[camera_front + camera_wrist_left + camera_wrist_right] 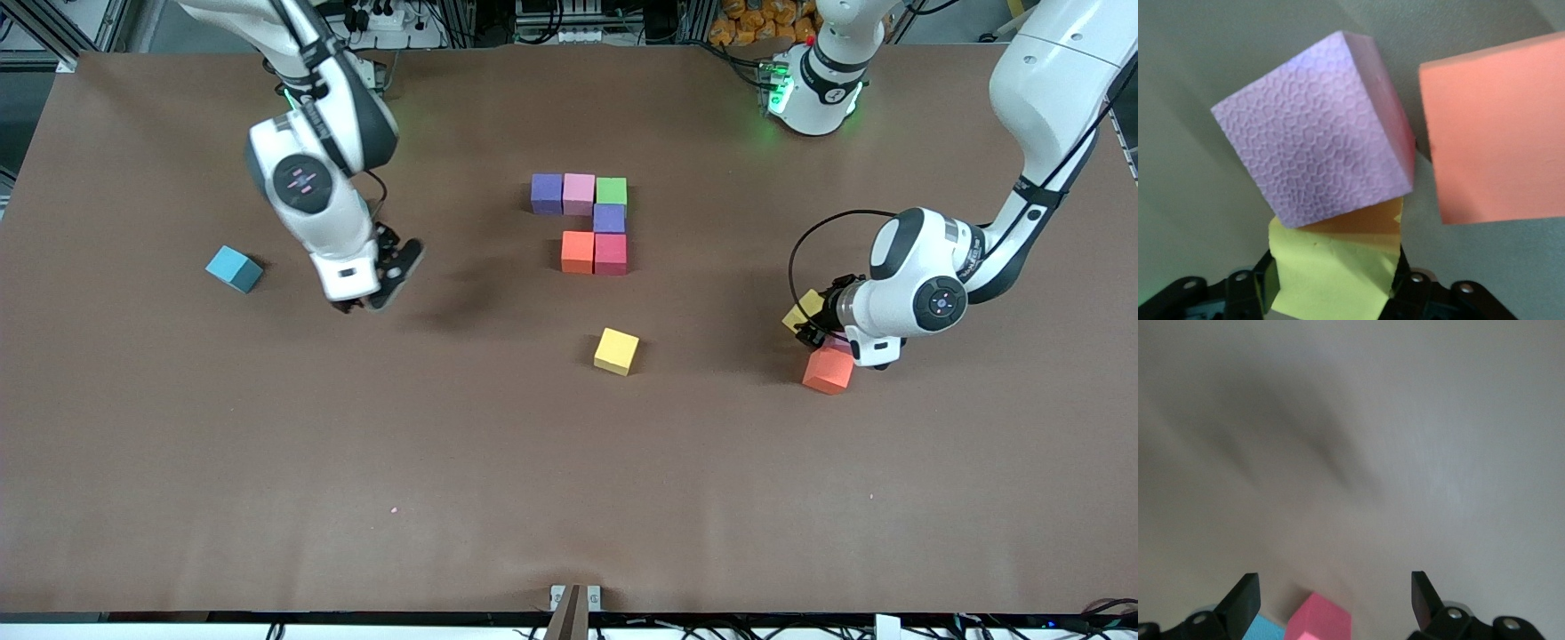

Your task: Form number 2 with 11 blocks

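Six foam blocks sit joined near the middle of the brown table (178, 462) — a purple block (546, 193), a pink block (579, 192) and a green block (611, 190) in a row, a second purple block (609, 218) just below the green one, then an orange block (578, 252) and a red block (611, 253) side by side. That is the partly built number 2 (587, 222).

A loose yellow block (616, 350) lies nearer the front camera, apart from the figure. A light blue block (235, 268) rests alone toward the right arm's end.

Toward the left arm's end, the left gripper (1335, 287) is down at a small cluster, its fingers closing on a yellow block (1331, 273). Touching it is a lilac block (1315, 147) with a pebbled, cell-like surface; an orange-red block (1498, 127) lies just beside, smooth-faced.

The right gripper (1335, 597) hangs over bare table between the blue block and the figure — fingers wide apart, holding nothing. Its wrist view also shows the corner of a pink block (1318, 620).

Cables and metal framing run along the table's edge by the arm bases.
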Tool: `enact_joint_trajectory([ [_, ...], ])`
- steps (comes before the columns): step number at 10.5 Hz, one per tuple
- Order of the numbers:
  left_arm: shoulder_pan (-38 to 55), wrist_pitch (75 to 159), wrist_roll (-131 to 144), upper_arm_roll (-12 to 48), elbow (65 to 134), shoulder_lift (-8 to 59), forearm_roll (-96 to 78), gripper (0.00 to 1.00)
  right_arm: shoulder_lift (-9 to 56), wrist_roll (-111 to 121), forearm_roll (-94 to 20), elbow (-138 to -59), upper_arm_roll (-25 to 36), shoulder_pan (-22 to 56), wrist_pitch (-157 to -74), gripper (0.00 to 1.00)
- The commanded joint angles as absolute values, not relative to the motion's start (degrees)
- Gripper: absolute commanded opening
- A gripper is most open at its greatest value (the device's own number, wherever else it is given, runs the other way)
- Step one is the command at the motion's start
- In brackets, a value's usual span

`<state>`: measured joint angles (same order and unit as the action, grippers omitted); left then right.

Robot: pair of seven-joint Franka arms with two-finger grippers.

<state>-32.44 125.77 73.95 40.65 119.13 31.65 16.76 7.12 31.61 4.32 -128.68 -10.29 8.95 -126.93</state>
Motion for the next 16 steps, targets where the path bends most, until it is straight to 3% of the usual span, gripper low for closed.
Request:
enact_joint_trajectory([
  [1, -32.26, 125.42, 73.56, 40.87, 118.04, 31.65, 17.23, 0.03, 5.45, 27.28, -0.96, -133.23, -10.99, 3.88, -127.44, 1.0],
  [3, -32.08, 123.5, 74.35, 41.83, 116.64, 31.12, 17.14, 0.02, 5.1, 13.95, -1.41, -135.44, -10.99, 3.86, -126.04, 1.0],
  [8, -28.76, 119.18, 88.11, 49.91, 112.34, 30.23, 16.53, 0.0, 4.92, 14.24, 0.7, -138.06, -10.81, -0.96, -132.26, 1.0],
  [11, -18.48, 119.18, 101.66, 49.92, 106.72, 32.07, 16.08, 0.0, -4.1, 15.38, 0.7, -145.97, -10.99, -2.46, -136.4, 1.0],
  [13, -14.26, 119.18, 106.15, 49.83, 104.25, 32.6, 16.08, 0.0, -6.58, 18.17, 0.7, -148.35, -10.9, -2.81, -137.63, 1.0],
  [16, -7.4, 119.18, 114.32, 49.66, 99.76, 34.71, 16.08, 0.0, -11.86, 21.97, 0.62, -158.97, -10.9, -3.78, -152.98, 1.0],
])
